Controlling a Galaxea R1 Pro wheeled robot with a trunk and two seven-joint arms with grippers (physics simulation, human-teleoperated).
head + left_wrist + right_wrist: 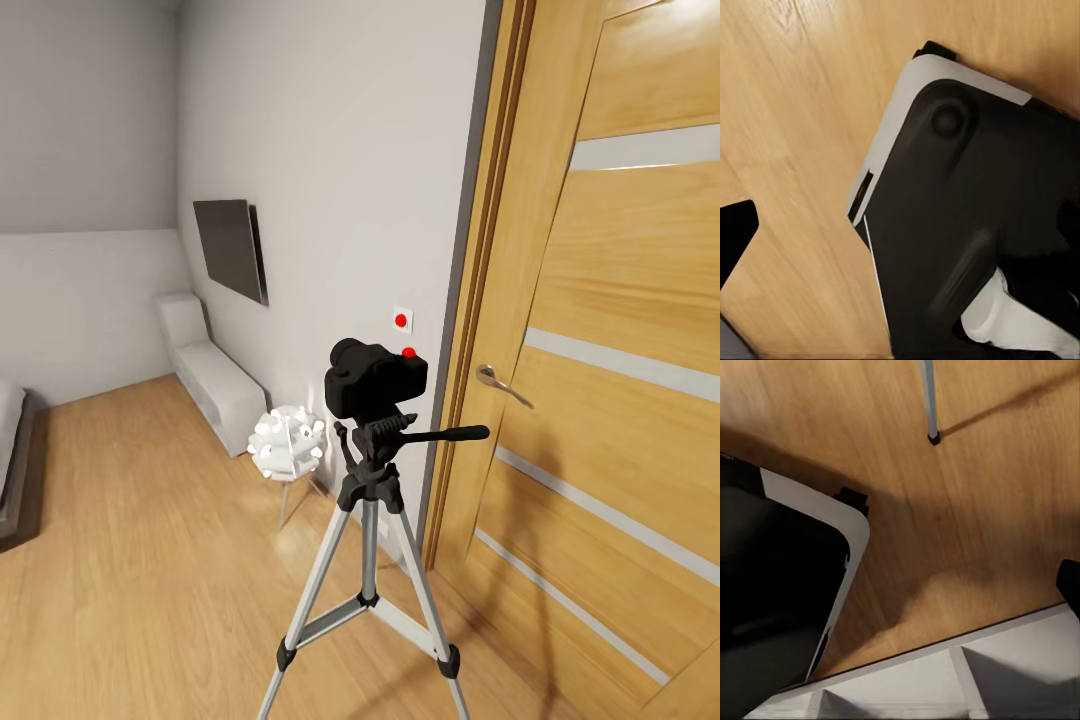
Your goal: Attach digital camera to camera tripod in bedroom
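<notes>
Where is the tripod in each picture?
Head view: the tripod stands in the lower middle, in front of the door.
Right wrist view: one silver leg and its black foot stand on the floor.
Left wrist view: the floor and the robot's black base.
Shared landmark: the light wood floor.

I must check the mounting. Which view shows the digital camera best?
The head view: the digital camera sits on the camera tripod head beside the door. The right wrist view gives just one tripod foot over floor; the left wrist view gives floor and the robot's base.
</notes>
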